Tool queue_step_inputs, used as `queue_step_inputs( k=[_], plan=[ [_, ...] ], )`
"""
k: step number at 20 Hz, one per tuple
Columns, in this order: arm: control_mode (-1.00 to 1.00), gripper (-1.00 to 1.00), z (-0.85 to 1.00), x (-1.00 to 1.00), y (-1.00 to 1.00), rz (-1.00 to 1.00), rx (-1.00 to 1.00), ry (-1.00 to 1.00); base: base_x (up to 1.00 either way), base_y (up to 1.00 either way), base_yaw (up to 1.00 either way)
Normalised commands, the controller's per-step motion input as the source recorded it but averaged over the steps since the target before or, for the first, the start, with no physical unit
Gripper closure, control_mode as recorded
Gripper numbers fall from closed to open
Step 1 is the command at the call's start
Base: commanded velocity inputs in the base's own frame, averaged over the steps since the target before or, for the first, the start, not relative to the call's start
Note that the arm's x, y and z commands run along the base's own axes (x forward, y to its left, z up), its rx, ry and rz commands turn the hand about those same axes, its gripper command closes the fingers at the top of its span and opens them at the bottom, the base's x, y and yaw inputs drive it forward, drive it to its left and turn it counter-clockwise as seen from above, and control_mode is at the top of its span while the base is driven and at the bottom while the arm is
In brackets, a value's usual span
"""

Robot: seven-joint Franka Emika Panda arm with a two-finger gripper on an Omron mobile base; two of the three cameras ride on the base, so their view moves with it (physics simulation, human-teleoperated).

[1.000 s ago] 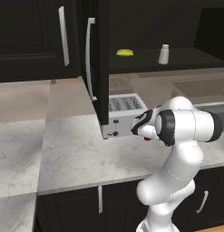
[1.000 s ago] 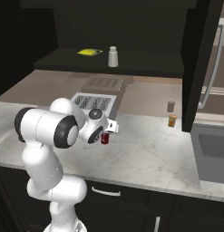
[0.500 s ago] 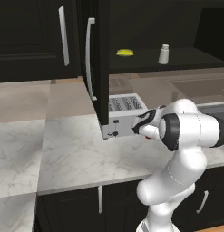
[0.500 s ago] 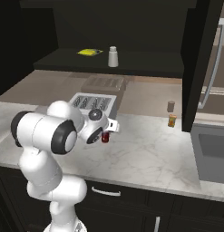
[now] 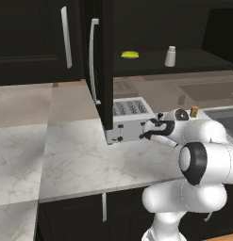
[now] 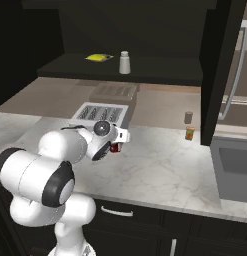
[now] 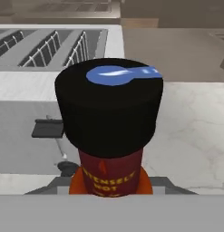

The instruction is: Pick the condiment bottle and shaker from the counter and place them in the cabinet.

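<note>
Shaker (image 6: 124, 62) already sits on the cabinet shelf (image 6: 160, 75). Your gripper (image 6: 116, 145) has its fingers clenched on the condiment bottle (image 7: 109, 136), low over the bench (image 6: 165, 165) by the toaster (image 5: 128, 124). Next: lift it, clear the toaster, carry it up beside the shaker.

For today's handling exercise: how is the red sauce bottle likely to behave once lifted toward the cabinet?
The red sauce bottle looks rigid, so it probably won't deform in the tool. Its wide dark cap over a slim body suggests it could tip if set down off-level. It seems small and likely light.
</note>
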Motion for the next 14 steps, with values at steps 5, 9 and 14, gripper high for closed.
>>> queue_step_inputs(
  k=[5,9,14],
  plan=[
    [-1.00,1.00,0.61,-0.32,0.00,0.07,0.00,-0.07,0.00,0.00,0.00],
    [-1.00,1.00,0.62,-0.21,0.00,0.06,0.00,-0.04,0.00,0.00,0.00],
    [-1.00,1.00,0.69,-0.16,0.00,0.06,0.00,-0.03,0.00,0.00,0.00]
  ],
)
